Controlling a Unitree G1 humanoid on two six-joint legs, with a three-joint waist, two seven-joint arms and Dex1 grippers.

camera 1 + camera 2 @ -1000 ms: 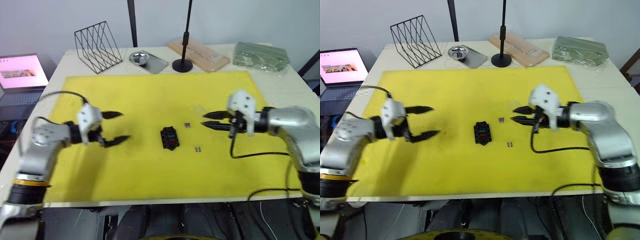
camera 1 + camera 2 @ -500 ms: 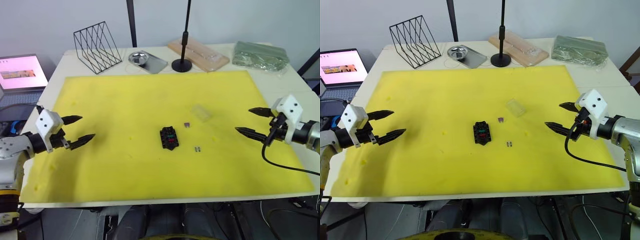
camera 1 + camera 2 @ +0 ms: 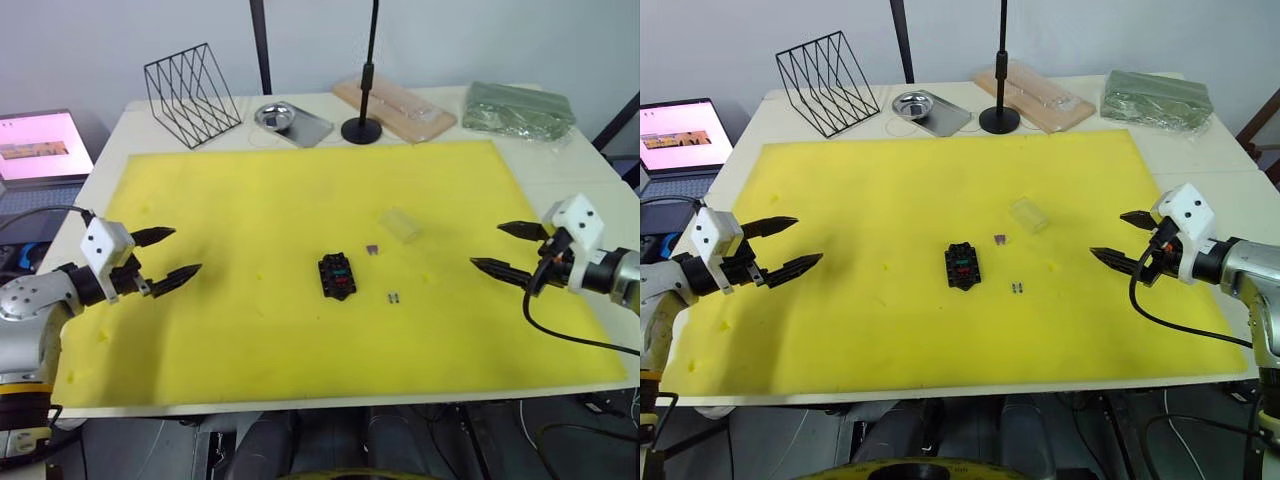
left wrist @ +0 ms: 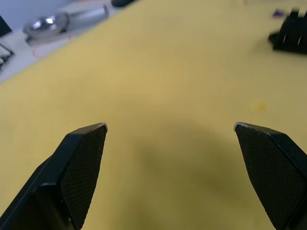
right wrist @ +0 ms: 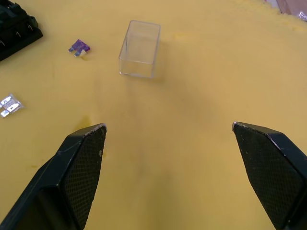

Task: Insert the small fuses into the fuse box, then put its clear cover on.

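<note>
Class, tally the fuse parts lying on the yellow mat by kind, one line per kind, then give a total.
Loose fuses: 2, purple fuse and clear fuse
Fuse box: 1
Clear cover: 1
Total: 4

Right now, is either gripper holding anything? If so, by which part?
Nothing is held. The left gripper and the right gripper are both open over the yellow mat, apart from the fuse box.

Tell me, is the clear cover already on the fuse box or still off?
Off. The clear cover lies alone on the yellow mat, apart from the fuse box.
</note>
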